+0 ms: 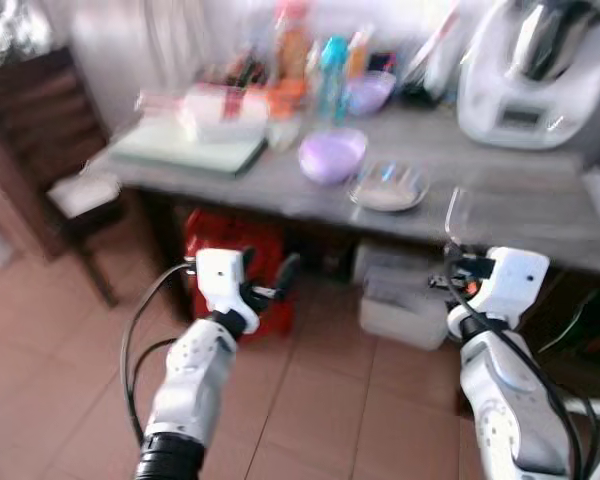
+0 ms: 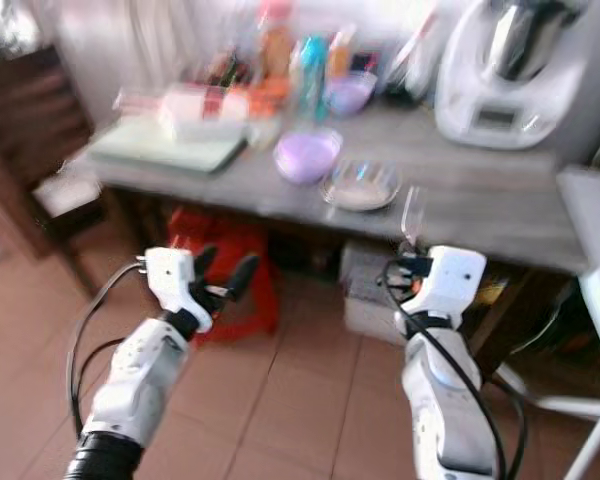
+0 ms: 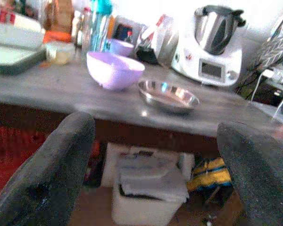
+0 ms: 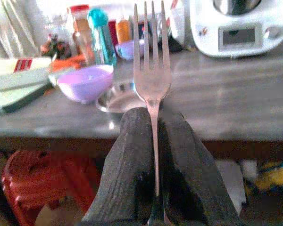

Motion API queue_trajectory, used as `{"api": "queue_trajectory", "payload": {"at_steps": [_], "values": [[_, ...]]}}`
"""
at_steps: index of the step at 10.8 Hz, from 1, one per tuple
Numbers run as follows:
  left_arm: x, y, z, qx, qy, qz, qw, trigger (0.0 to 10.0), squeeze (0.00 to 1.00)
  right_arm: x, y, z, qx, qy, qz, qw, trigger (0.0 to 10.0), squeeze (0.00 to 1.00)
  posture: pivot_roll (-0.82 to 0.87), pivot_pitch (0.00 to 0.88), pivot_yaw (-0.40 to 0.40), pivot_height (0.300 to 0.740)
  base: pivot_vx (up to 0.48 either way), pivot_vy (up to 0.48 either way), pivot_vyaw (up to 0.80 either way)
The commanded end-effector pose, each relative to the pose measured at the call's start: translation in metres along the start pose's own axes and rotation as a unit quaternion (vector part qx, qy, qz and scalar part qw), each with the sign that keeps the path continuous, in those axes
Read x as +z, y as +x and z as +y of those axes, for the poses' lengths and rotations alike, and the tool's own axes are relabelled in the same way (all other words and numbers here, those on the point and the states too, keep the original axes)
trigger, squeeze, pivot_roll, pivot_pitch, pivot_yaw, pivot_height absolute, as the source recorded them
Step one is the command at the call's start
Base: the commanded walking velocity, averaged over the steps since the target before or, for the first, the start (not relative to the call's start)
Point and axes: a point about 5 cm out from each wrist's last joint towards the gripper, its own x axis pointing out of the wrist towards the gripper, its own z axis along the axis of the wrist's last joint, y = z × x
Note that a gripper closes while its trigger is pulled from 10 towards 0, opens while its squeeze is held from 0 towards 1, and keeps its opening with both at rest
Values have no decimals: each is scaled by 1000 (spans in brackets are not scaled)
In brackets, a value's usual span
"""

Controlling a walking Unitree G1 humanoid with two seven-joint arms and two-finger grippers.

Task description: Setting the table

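- Between the fingers of the right gripper (image 4: 153,155) a fork (image 4: 152,70) is standing upright, tines up; the two pads are pinching its handle by its narrow edges, which is probably keeping it from twisting while it is being carried.
- Ahead of that gripper the grey counter (image 1: 510,215) is waiting, with a shallow metal dish (image 1: 387,187) and a lilac bowl (image 1: 331,155) just beyond the fork's tines. The fork is being held short of the counter's near edge, above the tiled floor, so I judge the laying-down is yet to come.
- Off to its side the left gripper (image 1: 270,288) is hovering a little lower, fingers spread wide and carrying nothing, seemingly kept free for another piece.
- Beyond both grippers, at the back of the counter, bottles and a white kitchen machine (image 1: 532,75) are crowding the wall, so the barer stretch near the dish looks the likeliest place for the fork.
- From the head views, which are blurred, the fork is showing as little more than a thin glint above the right wrist; the right wrist view is making its tines and the grip plain.
- From the left wrist view the spread of that gripper's fingers is clear, along with a white box (image 3: 148,188) under the counter.
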Motion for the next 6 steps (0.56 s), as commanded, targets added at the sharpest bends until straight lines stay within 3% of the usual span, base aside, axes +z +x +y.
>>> {"api": "queue_trajectory", "payload": {"at_steps": [1, 6], "values": [[0, -3, 7, 10, 9, 6, 1000, 10000, 0, 1, 1, 8, 11, 7, -3, 1000, 10000, 0, -26, 0, 8, 740, 368, 0, 0], [0, -2, 6, 6, 10, 9, 1000, 10000, 0, 0, 1, 10, 11, 5, -3, 1000, 10000, 0, -24, 0, 15, 740, 366, 0, 0]]}}
